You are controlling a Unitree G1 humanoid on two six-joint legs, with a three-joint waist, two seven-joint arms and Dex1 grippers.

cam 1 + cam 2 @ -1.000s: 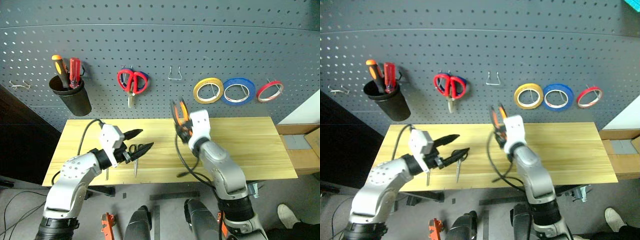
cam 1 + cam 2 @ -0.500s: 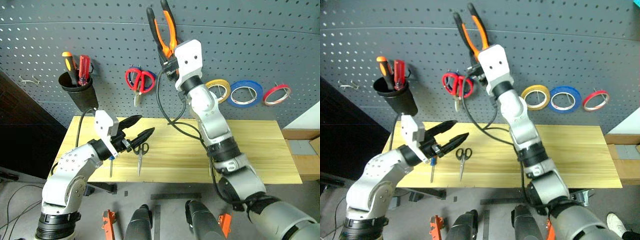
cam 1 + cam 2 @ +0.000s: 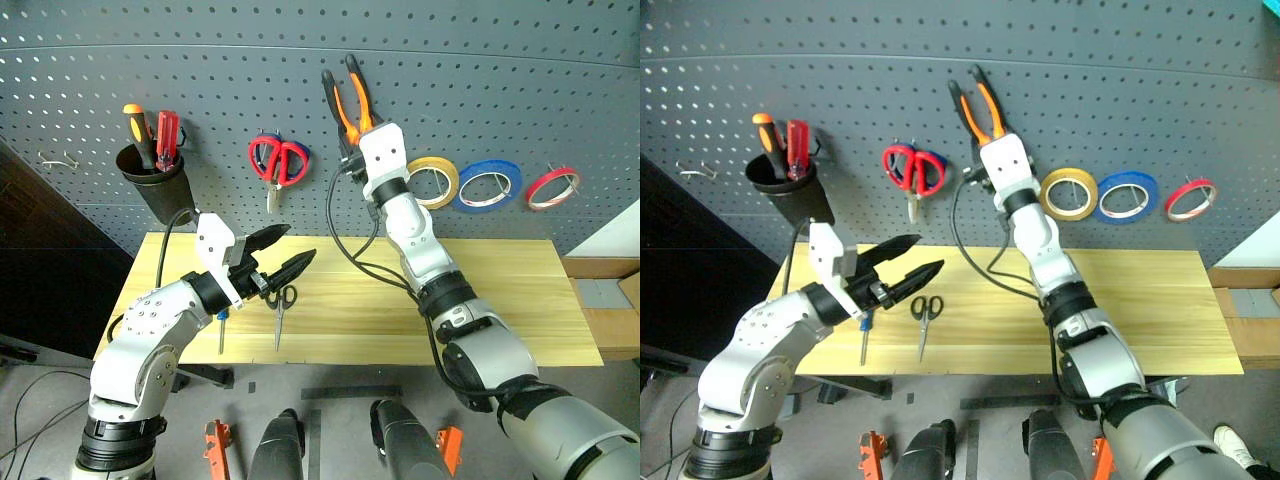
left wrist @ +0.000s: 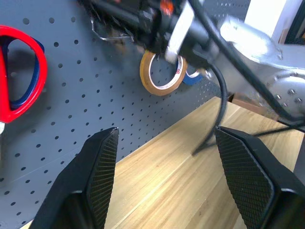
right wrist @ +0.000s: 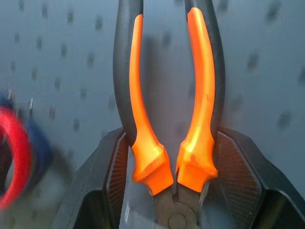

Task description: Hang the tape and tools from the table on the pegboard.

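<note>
The right gripper (image 3: 352, 150) is clamping its jaws on the pliers (image 3: 345, 98), handles pointing toward twelve o'clock against the pegboard (image 3: 500, 80), at nine o'clock of the hanging tape (image 3: 436, 181). The left gripper (image 3: 284, 252) is hovering with jaws wide apart and empty above the table (image 3: 500, 290), where the black-handled scissors (image 3: 281, 306) and blue-handled screwdriver (image 3: 221, 325) are lying.

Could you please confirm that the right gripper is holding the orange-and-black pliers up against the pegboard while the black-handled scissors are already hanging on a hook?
Not quite: the black-handled scissors lie on the table, as the left eye view shows. The rest stands: the right gripper holds the orange-and-black pliers up against the pegboard.
</note>
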